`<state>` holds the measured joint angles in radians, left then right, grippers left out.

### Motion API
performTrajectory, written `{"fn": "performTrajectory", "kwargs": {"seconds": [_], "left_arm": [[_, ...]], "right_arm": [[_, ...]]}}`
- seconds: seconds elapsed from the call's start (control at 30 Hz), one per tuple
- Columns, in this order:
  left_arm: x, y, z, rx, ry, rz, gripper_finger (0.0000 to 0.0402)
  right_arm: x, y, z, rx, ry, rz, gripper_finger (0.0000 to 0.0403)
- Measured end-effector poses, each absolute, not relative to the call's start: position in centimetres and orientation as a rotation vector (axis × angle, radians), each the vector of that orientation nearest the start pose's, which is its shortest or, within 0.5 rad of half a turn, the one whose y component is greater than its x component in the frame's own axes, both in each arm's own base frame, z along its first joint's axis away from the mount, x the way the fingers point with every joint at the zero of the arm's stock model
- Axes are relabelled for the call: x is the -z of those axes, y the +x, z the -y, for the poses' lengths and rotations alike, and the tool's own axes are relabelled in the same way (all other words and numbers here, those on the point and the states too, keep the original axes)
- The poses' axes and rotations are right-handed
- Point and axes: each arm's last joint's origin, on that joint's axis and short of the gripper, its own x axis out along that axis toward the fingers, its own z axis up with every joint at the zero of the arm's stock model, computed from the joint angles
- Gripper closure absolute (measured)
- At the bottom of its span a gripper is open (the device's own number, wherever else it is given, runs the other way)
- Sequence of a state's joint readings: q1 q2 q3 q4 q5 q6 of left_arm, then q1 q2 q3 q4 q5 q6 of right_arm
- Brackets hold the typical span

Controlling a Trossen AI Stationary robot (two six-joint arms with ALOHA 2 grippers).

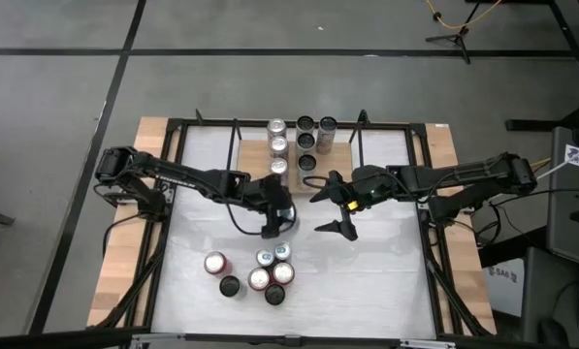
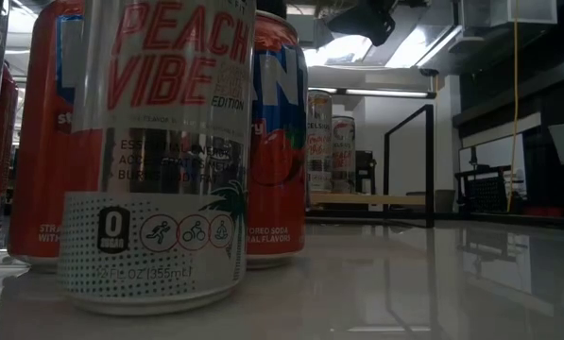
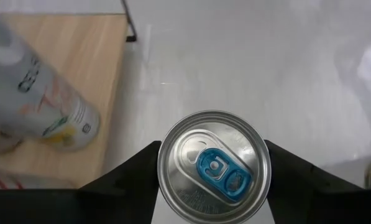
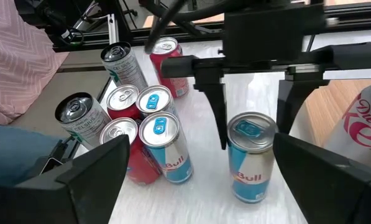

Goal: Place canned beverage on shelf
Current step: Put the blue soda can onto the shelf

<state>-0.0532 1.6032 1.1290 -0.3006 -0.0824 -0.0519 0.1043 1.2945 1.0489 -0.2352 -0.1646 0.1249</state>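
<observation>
A blue-and-silver canned beverage (image 4: 250,158) with a blue tab (image 3: 217,169) stands upright on the white table, between the shelf and a cluster of cans. My left gripper (image 1: 279,221) is opening around it. The shelf (image 1: 291,163), a light-wood board with black rod uprights, sits at the far middle with several cans (image 1: 304,136) standing on it. My right gripper (image 1: 331,206) hovers open just to the right of that can, facing it, with nothing between its fingers. My left gripper has the can's upper wall just below the rim (image 3: 161,168) between its two fingers, one on each side. The fingers (image 4: 220,118) slant down from above. The can is upright, and its base (image 4: 250,198) looks to rest on the table.
A cluster of several red, silver and blue cans (image 1: 255,271) stands toward the near edge, left of centre; in the low view they fill the foreground (image 2: 159,151). A black frame (image 1: 430,194) runs around the table. Bare tabletop lies at the near right.
</observation>
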Motion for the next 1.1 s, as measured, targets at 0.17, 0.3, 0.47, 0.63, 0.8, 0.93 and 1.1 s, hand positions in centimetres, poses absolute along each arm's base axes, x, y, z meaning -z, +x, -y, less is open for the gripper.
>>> {"fn": "performTrajectory", "kwargs": {"seconds": [0.17, 0.3, 0.47, 0.63, 0.8, 0.93, 1.1], "left_arm": [[-24.0, 34.1, 1.9, 0.065, 0.140, -0.792, 0.0171], [-23.9, 34.0, 2.0, 0.210, 0.158, -0.800, 0.0171], [-23.6, 33.7, 1.6, 0.299, 0.204, -0.825, 0.0170], [-23.4, 33.4, 0.9, 0.340, 0.278, -0.853, 0.0170], [-23.3, 33.3, 0.5, 0.355, 0.308, -0.860, 0.0168], [-23.3, 33.3, 0.5, 0.350, 0.311, -0.860, 0.0168], [-23.3, 33.4, 0.5, 0.337, 0.293, -0.863, 0.0167]], "right_arm": [[-31.2, 28.3, -3.5, -0.234, 0.136, -0.498, 0.0013], [-31.2, 28.3, -3.5, -0.234, 0.136, -0.498, 0.0013], [-31.2, 28.3, -3.5, -0.241, 0.138, -0.499, 0.0013], [-31.2, 28.3, -3.5, -0.242, 0.139, -0.499, 0.0013], [-31.2, 28.3, -3.5, -0.235, 0.137, -0.499, 0.0013], [-31.2, 28.3, -3.5, -0.235, 0.137, -0.499, 0.0013], [-31.2, 28.3, -3.5, -0.235, 0.137, -0.499, 0.0013]]}}
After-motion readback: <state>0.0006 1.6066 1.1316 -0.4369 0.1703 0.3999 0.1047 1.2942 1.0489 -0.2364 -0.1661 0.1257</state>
